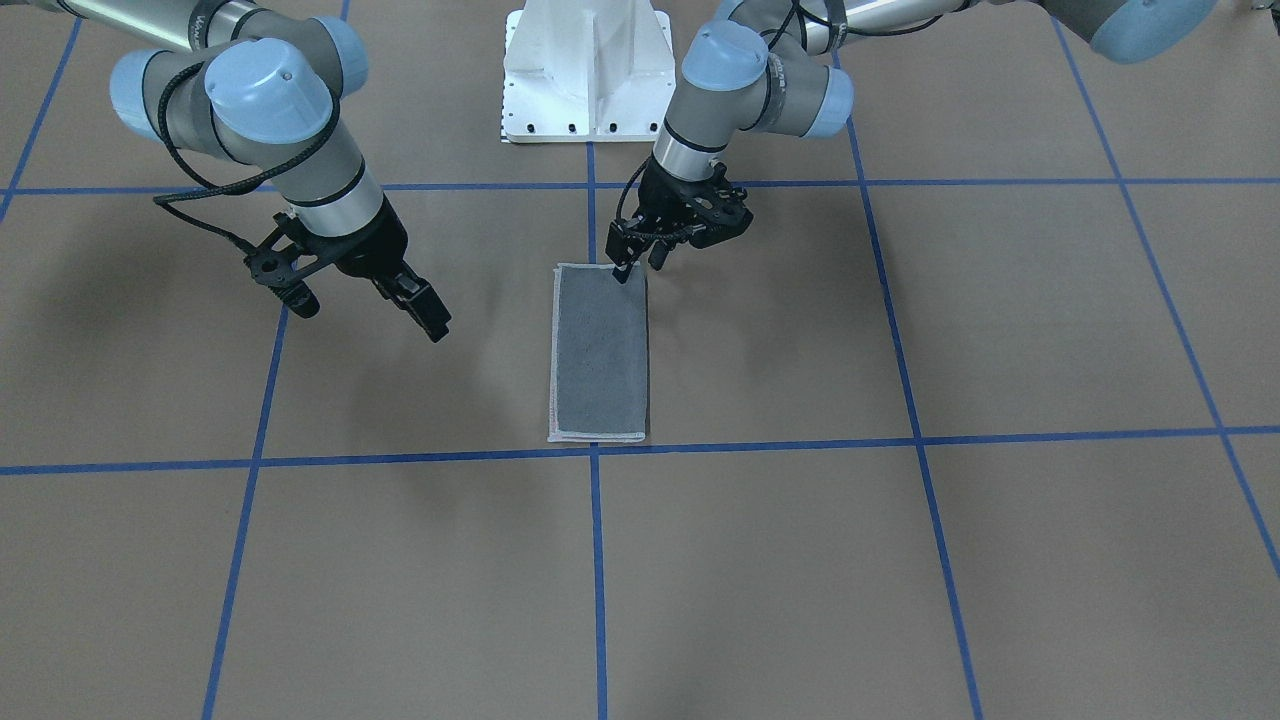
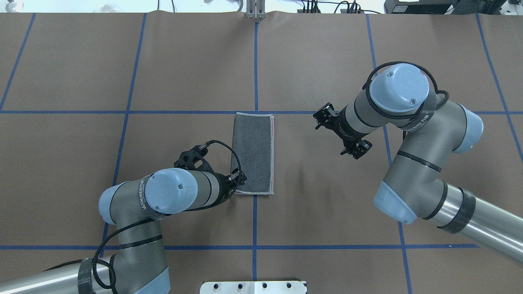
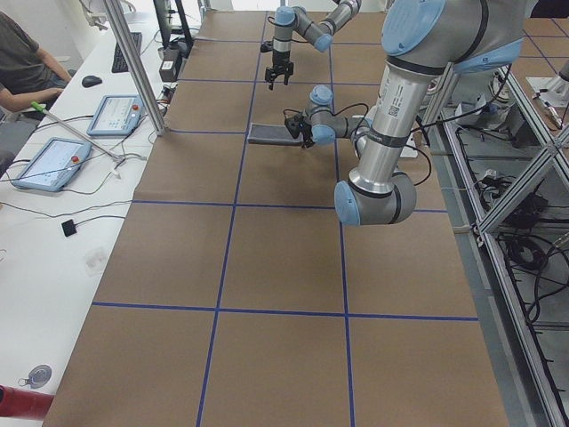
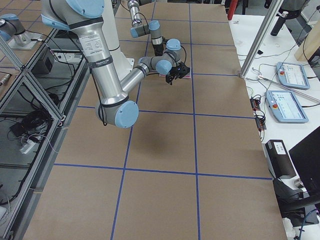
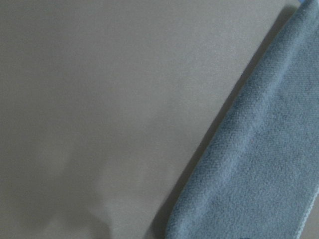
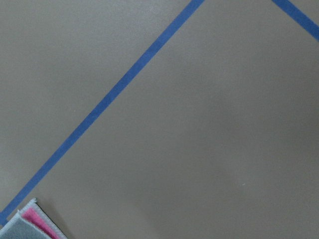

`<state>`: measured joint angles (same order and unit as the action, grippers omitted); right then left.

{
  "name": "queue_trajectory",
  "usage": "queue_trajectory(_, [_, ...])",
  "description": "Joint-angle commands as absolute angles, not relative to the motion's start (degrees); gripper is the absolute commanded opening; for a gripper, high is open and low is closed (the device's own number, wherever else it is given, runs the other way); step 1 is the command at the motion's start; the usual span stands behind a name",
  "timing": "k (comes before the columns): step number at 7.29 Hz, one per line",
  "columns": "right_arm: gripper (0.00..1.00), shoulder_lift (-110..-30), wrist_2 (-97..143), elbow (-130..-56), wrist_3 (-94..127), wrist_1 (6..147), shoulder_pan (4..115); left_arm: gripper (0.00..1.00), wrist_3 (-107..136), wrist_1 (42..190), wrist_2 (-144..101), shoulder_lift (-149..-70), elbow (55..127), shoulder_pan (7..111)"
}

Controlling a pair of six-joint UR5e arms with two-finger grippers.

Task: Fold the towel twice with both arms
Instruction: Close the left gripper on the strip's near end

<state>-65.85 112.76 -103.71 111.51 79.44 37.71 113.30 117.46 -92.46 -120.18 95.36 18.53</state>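
The towel [image 1: 598,352] lies flat as a narrow rectangle, dark grey face up, light stitched edge around it; it also shows in the overhead view [image 2: 253,153]. My left gripper [image 1: 638,264] stands at the towel's corner nearest my base, fingers apart, one fingertip [image 1: 622,270] touching the cloth; overhead it sits at that corner [image 2: 238,180]. The left wrist view shows the towel's folded edge [image 5: 259,164] close up. My right gripper [image 1: 425,312] hangs above the bare table well off the towel's other long side, open and empty. The right wrist view catches a towel corner [image 6: 30,224] with pink showing.
Brown table [image 2: 327,204] with a grid of blue tape lines [image 2: 255,61]. The white pedestal base [image 1: 587,70] stands at the robot's edge. An operator's desk with tablets [image 3: 44,165] runs along the far side.
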Motion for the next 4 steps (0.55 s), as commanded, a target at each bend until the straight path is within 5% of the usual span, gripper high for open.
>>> queue_trajectory(1, [1.00, -65.7, 112.8, -103.9, 111.6, 79.6, 37.7, 0.22, 113.4, 117.4, -92.5, -120.1, 95.4, 18.5])
queue_trajectory(2, [1.00, -65.7, 112.8, -104.0, 111.7, 79.6, 37.7, 0.04, 113.4, 117.4, -92.5, -120.1, 95.4, 18.5])
queue_trajectory(4, [1.00, -65.7, 112.8, -103.9, 111.7, 79.6, 37.7, 0.00, 113.4, 117.4, -92.9, -120.3, 96.1, 18.5])
